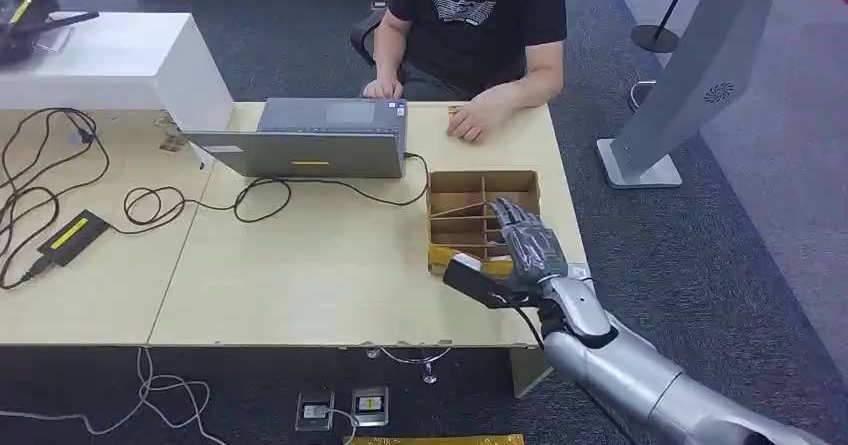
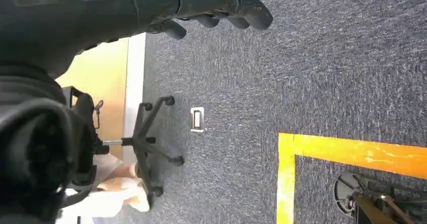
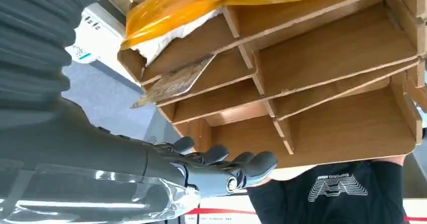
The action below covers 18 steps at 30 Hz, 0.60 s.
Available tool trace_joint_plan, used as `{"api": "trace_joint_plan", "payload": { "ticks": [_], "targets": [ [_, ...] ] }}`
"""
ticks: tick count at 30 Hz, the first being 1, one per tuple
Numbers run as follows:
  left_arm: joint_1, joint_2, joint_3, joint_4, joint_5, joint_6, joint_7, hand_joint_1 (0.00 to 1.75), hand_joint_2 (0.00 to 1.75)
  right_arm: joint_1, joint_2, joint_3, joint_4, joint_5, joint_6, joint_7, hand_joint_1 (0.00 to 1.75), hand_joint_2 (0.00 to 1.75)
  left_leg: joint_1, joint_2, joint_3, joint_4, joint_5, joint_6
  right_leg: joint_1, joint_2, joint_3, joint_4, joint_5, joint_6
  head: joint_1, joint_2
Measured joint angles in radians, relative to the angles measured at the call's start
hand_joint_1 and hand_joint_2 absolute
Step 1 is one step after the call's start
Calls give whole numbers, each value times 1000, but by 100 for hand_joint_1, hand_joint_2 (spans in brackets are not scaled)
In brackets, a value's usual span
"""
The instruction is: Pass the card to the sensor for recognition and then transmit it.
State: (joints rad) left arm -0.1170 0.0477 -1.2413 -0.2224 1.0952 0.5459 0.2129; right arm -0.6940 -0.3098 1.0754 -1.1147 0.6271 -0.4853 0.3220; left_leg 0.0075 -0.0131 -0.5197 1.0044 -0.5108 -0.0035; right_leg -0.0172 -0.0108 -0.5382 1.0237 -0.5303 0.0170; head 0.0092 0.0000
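Right hand [image 1: 525, 243] over one box [image 1: 483, 187]

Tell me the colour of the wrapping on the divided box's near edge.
Yellow-orange film on the cardboard box, clearest in the right wrist view.

Right hand [image 1: 527, 245] hides box [image 1: 460, 205] compartments.

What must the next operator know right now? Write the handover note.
Left hand: hangs over the carpet, holding nothing.
Right hand: open, hovering above the cardboard divider box, holding nothing.
Card: leaning in a box compartment, not gripped.
Done: the reach to the box.
Left: grasp the card, present it to the sensor, pass it on.
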Motion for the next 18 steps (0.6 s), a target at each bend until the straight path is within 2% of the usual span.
{"api": "trace_joint_plan", "payload": {
  "ticks": [18],
  "targets": [
    [0, 0, 0, 0, 2, 10, 5, 0, 0, -25, 5, -2, 45, 21, 14, 34, 0, 175, 0, 0, 0, 0, 0, 0, 0, 0, 0, 0, 0, 0, 0, 0]
  ]
}}
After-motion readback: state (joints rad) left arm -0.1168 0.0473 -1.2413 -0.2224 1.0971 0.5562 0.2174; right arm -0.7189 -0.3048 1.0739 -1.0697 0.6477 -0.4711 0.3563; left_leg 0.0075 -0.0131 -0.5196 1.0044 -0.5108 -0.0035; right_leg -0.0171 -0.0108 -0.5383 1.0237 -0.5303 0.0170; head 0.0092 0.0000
